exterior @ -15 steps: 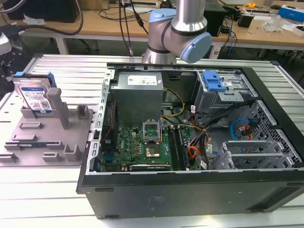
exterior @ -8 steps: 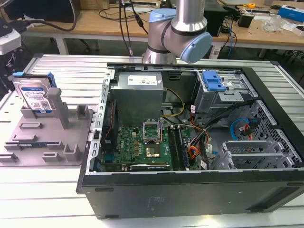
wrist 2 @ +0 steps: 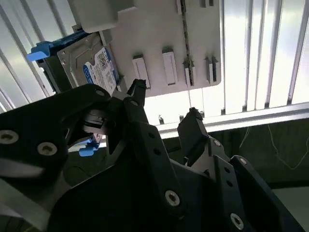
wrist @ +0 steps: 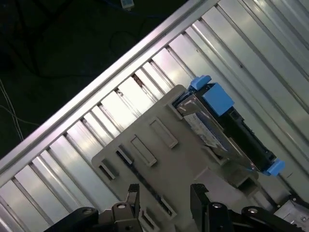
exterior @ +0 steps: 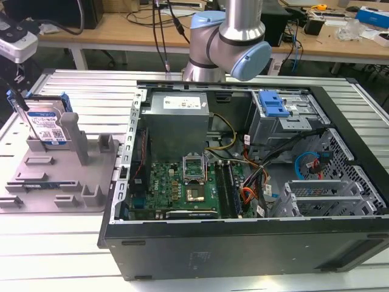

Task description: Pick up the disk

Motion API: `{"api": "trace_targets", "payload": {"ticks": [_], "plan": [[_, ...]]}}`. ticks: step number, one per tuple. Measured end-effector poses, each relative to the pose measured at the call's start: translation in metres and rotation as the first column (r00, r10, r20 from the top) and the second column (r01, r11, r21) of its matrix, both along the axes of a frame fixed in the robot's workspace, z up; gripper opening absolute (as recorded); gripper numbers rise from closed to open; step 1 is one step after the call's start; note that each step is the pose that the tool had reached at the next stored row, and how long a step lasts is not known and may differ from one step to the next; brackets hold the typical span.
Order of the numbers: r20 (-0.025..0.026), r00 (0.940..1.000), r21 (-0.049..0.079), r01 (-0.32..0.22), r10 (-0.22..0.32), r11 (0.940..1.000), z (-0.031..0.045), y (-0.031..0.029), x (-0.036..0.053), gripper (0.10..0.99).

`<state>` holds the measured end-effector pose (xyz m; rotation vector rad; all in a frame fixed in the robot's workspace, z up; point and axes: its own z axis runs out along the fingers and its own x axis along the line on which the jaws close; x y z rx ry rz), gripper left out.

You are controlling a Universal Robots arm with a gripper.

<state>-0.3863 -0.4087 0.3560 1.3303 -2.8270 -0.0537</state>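
The disk [exterior: 45, 125] is a silver hard drive with a white-and-blue label and blue side rails. It stands on edge in the grey holder [exterior: 55, 182] at the exterior view's left. Both wrist views show the disk [wrist 2: 99, 67] [wrist: 212, 125] at one end of the holder [wrist 2: 159, 29] [wrist: 145, 164]. My gripper [wrist 2: 165, 102] [wrist: 165, 191] is open, with its black fingers apart and nothing between them. It hovers over the holder's flat part, beside the disk and clear of it. In the exterior view the arm's wrist end [exterior: 15, 39] hangs just above the disk.
An open computer case [exterior: 243, 243] lies on the slatted metal table [exterior: 61, 255] at the exterior view's right, with a power supply [exterior: 176, 118], a motherboard [exterior: 182, 188] and a blue drive-bay clip [exterior: 273, 103]. The arm's base [exterior: 228, 36] rises behind it. The table edge [wrist 2: 241, 118] runs close to the holder.
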Motion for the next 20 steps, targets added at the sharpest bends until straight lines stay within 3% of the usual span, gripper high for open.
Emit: {"api": "trace_targets", "payload": {"ticks": [4, 5, 10, 12, 17, 19, 20], "plan": [[0.0, 0.9967, 0.0, -0.082, 0.082, 0.9967, -0.0002, 0.0, 0.0, 0.541], [0.0, 0.9908, 0.0, -0.135, 0.135, 0.9908, -0.0003, 0.0, 0.0, 0.541], [0.0, 0.9706, 0.0, -0.241, 0.241, 0.9706, -0.0006, 0.0, 0.0, 0.541], [0.0, 0.9587, 0.0, -0.284, 0.284, 0.9587, -0.0007, 0.0, 0.0, 0.541], [0.0001, 0.9227, 0.0, -0.385, 0.385, 0.9227, -0.0011, 0.0, 0.0, 0.541], [0.0, 0.8939, 0.0, -0.448, 0.448, 0.8939, -0.0015, 0.0, 0.0, 0.541], [0.0001, 0.8766, 0.0, -0.481, 0.481, 0.8766, -0.0018, 0.0, 0.0, 0.541]]}}
